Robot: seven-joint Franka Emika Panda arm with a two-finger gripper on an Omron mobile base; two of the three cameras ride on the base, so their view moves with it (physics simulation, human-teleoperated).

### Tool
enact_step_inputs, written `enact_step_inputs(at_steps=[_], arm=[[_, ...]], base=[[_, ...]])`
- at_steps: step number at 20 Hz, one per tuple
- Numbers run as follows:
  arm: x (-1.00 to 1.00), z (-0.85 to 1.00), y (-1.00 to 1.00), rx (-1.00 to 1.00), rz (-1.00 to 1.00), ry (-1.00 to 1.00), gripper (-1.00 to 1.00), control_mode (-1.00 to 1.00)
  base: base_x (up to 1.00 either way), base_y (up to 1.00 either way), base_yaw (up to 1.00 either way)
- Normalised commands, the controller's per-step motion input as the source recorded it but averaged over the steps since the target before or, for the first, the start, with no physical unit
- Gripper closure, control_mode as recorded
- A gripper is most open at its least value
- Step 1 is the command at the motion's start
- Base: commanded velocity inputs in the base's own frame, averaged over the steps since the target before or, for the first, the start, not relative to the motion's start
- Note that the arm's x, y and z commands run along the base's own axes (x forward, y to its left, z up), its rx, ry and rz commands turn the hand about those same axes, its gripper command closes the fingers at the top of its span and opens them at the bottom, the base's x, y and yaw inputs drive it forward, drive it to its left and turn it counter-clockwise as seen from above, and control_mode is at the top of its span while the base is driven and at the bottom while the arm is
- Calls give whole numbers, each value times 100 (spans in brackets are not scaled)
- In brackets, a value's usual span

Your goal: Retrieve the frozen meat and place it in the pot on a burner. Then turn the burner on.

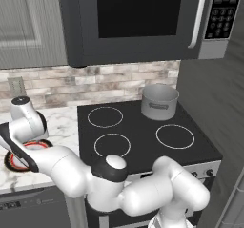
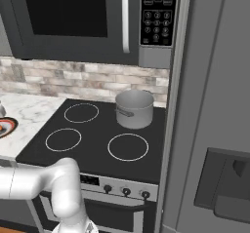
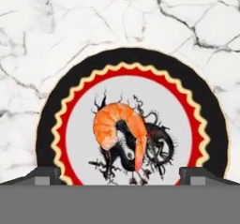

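Hovering above the plate (image 3: 47, 124), the gripper (image 3: 120, 174) looks straight down at the frozen meat (image 3: 117, 129), with its 2 dark finger tips (image 3: 44, 175) spread wide to either side of the lump and nothing between them, so the jaws stand released. Frozen as it is, the meat should handle as a light, stiff piece that will not sag, though its surface may be slick and its low, flat build leaves little height to pinch. A sound hold, by this reading, would be across the thick curved back of the arc, where the body is widest, and not on the thin tail that tapers to a red-orange point. It looks like a small curled shrimp, orange with paler bands, lying near the middle of the plate's grey centre on a dark printed figure, ringed by red and black with a cream scalloped line. That plate rests on the white marble counter (image 1: 62, 122), left of the stove (image 1: 143, 146). Farther off, the pot (image 1: 159, 101) stands on the back right burner of the 4, grey and short, well apart from the plate. Beyond it hangs the microwave (image 1: 138, 12).
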Motion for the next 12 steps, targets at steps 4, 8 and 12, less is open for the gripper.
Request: enact_step_inputs(at_steps=[4, 8, 12], arm=[[11, -23, 0, 0, 0, 0, -100, -100], [8, -13, 5, 0, 0, 0, -100, -100], [7, -20, 0, 0, 0, 0, -100, -100]], base=[[0, 0, 0], [0, 0, 0], [0, 0, 0]])
